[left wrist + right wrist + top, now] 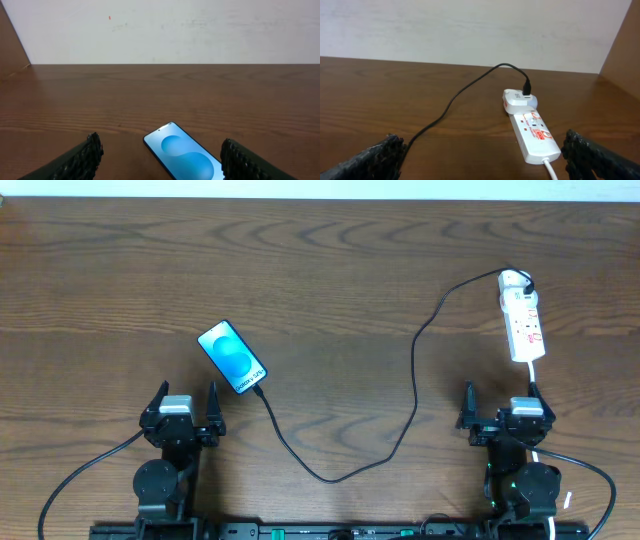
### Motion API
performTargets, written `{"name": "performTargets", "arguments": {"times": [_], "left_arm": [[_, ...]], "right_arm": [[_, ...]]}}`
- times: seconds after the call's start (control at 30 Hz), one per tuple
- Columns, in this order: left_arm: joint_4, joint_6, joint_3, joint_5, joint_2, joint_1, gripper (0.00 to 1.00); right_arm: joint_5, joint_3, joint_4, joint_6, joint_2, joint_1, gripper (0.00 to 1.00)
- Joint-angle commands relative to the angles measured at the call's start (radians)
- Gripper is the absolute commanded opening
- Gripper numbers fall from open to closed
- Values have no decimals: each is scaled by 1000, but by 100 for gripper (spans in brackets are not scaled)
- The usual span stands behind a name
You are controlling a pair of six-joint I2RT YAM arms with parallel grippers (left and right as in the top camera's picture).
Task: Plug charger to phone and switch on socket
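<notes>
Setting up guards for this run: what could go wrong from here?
1. The charger loops slack between the left gripper and right gripper; a reach could snag it and drag the phone.
2. Nothing visibly anchors the socket; a press from the open right gripper might just shove it.

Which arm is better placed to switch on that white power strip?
Right. The right gripper sits open, close to the socket, which lies straight ahead in its wrist view. The left gripper is far off on the other side, facing the phone.
</notes>
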Motion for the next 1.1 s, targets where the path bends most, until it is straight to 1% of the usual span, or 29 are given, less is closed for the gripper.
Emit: {"name": "performTargets", "arguments": {"times": [0.0,0.13,1.07], "left_arm": [[-39,13,-14,10,-6,5,78],[-39,13,-14,10,-6,5,78],[-39,13,-14,10,-6,5,78]], "right_arm": [[64,-1,-2,55,-10,21,99],[88,-1,0,99,-10,20,99],[57,-1,1,93,-10,20,99]]}}
